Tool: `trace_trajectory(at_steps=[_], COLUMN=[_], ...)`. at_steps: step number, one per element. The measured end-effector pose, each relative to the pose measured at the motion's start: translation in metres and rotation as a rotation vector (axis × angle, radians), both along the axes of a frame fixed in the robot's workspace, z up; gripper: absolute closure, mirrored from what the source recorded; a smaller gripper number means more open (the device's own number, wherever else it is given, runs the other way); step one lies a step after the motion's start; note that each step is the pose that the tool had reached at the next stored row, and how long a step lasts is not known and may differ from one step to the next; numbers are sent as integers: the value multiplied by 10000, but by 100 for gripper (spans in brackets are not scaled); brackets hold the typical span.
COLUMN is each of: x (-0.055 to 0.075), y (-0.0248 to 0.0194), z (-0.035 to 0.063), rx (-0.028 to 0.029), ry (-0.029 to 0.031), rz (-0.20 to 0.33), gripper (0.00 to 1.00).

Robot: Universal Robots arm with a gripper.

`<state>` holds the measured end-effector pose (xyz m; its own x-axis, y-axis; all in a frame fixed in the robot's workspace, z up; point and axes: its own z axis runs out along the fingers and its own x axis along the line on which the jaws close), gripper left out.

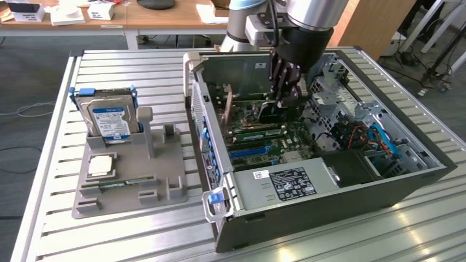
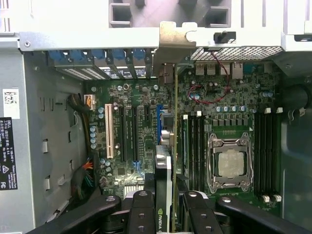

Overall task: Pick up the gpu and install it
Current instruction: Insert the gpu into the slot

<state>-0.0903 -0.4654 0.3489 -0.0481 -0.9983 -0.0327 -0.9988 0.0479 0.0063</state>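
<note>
A slatted metal table [image 1: 109, 240] carries an open computer case [image 1: 328, 202], with its power supply [image 1: 291, 183] at the near end. To the exterior view's left of the case, a grey holder [image 1: 131, 180] props a hard drive [image 1: 113, 120] upright. Deeper inside the case, the gripper [image 1: 280, 101] is clamped on the gpu [image 2: 165, 170], which stands on edge over the motherboard [image 2: 126, 97], its bracket at the case's rear wall. Wooden desks [image 1: 167, 19] stand beyond the case.

Exterior high, oblique over case [image 1: 328, 203]; wrist behind claw [image 2: 165, 196], close above motherboard [image 2: 146, 100].
</note>
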Motion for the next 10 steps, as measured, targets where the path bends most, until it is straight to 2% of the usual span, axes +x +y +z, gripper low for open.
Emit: trace_trajectory(at_steps=[10], x=[0], y=[0], z=[-123], rx=[0], ry=[0], rz=[0], gripper=[73])
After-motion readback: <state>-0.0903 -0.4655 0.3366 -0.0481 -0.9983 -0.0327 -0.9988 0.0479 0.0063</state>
